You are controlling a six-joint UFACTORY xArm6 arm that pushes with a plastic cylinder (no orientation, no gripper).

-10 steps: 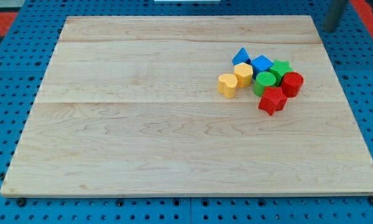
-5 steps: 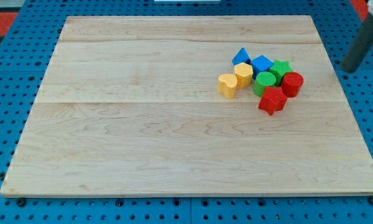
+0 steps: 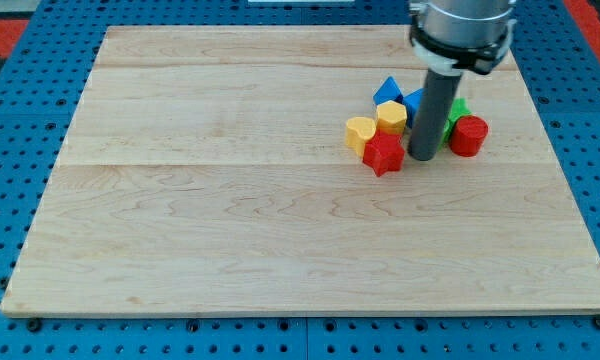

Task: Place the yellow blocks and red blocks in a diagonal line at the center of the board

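Note:
My tip (image 3: 422,157) rests on the board just right of the red star block (image 3: 383,154). The red star touches the yellow heart block (image 3: 359,131) on its upper left. The yellow hexagon block (image 3: 391,116) sits right of the heart, above the star. The red cylinder block (image 3: 468,135) stands to the right of my rod. The rod hides most of the green blocks behind it.
A blue triangle block (image 3: 385,90) and a blue block (image 3: 415,101) sit at the top of the cluster. A green block (image 3: 459,106) peeks out right of the rod. The wooden board (image 3: 230,230) lies on a blue pegboard.
My rod has come from off the board's right edge into the cluster. The red star has slid left, up against the yellow heart. The green cylinder is now hidden.

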